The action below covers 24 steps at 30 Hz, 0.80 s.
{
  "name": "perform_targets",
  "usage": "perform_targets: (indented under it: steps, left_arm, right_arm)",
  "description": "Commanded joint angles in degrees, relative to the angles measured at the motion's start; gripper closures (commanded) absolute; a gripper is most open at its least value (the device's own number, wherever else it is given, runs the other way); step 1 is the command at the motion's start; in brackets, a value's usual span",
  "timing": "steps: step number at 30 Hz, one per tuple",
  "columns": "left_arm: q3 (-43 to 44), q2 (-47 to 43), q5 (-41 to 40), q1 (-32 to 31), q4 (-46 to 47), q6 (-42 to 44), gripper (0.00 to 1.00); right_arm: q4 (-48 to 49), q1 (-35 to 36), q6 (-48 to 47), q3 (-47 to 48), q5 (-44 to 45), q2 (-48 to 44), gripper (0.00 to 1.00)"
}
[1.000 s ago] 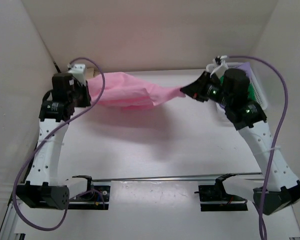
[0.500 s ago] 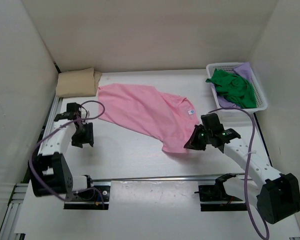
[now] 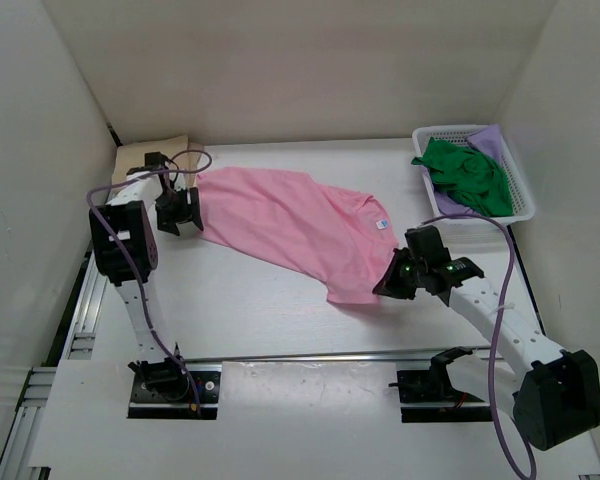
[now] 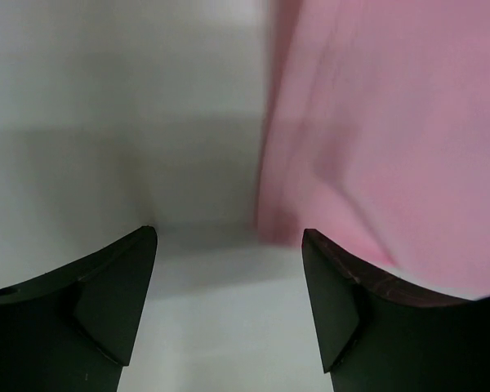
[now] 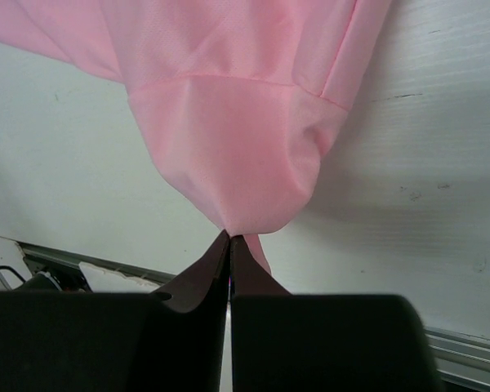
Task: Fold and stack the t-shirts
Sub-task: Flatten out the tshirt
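From above, the pink t-shirt (image 3: 290, 225) lies spread nearly flat across the middle of the bench (image 3: 250, 300), its collar toward the right. The left gripper (image 3: 192, 215) sits at the shirt's far-left edge. The right gripper (image 3: 383, 288) is at the near-right sleeve. A folded tan t-shirt (image 3: 145, 158) rests in the far-left corner. The green t-shirt (image 3: 470, 175) and the purple t-shirt (image 3: 492, 135) are heaped in the white mesh basket (image 3: 520, 188) at the far right.

In the left wrist view, the fingers stand wide apart with only bare bench between them. The pink hem lies just beside the right finger, so this gripper has hold of nothing.

In the right wrist view, the jaws are pinched tight on the tip of the sleeve, and the cloth bunches into a soft cone above them.

The fabric looks thin, light and limp. It will likely drape and wrinkle rather than hold a shape, and a single layer may slip from a shallow pinch. The best holds are probably seamed edges, such as the hem corners, sleeve cuffs or shoulders, taken in pairs so that a fold stays straight.
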Motion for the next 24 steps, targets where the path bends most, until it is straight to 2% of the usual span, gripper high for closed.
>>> perform_targets:
  steps: [1,3,5,6,7,9,10,12,15,19,24]
  left_arm:
    - [6.77,3.42,-0.41,-1.15,0.98,-0.01,0.17]
    - [8.02,6.41,-0.41,-1.77,0.98,-0.01,0.17]
    - [8.03,7.56,0.81,-2.48,0.98,-0.01,0.23]
    - [8.03,7.57,1.34,-3.26,0.98,-0.01,0.32]
    - [8.03,8.35,2.04,-4.14,0.98,-0.01,0.54]
    - [8.03,9.06,2.05,-4.76,0.98,-0.01,0.82]
    - [8.03,9.06,2.05,-4.76,0.98,-0.01,0.9]
    - [6.98,7.67,2.66,-4.76,0.98,-0.01,0.9]
    - [2.43,0.82,2.66,-3.1,0.98,-0.01,0.9]
    - [-3.48,-11.39,2.05,-0.55,0.2,-0.01,0.9]
    - [-4.01,-27.83,0.11,-0.54,-5.77,-0.01,0.9]
  right_arm:
    - [-1.5,-0.74,-0.93,2.04,1.96,-0.2,1.0]
    - [-2.11,-0.74,-0.93,2.04,2.58,-0.2,1.0]
    - [-2.11,-1.27,-0.93,2.04,2.58,-0.2,1.0]
    - [-2.64,-1.27,-0.93,2.73,2.58,-0.2,1.0]
    - [-2.64,-1.27,-0.93,3.44,2.58,-0.2,1.0]
    - [-3.16,-1.89,-0.93,4.32,3.11,0.32,1.0]
    - [-3.17,-2.5,-0.93,5.02,3.11,0.33,1.0]
    - [-4.74,-2.5,-2.24,8.09,3.11,0.33,1.0]
    - [-7.55,-3.03,-4.34,13.09,5.21,-0.28,1.0]
    - [-10.72,-3.65,-5.67,16.97,6.62,-3.88,1.0]
    - [-11.87,-4.17,-6.2,21.89,2.76,-9.6,1.0]
